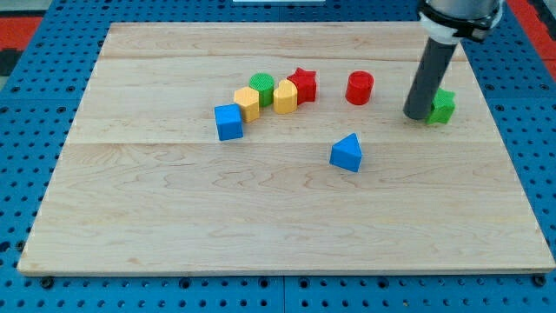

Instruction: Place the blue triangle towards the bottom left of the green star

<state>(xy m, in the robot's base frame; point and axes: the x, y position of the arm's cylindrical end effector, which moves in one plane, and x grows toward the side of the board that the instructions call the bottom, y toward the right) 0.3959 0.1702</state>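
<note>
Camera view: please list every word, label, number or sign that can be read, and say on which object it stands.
None: no readable text appears anywhere.
The wooden board, the blue triangle, the green star and the other blocks are plain.
My tip, beside the green star, has no marking.

Our tip (417, 116) rests just left of the green star (442, 106); the blue triangle (347, 152) sits nearer, to their left.
</note>
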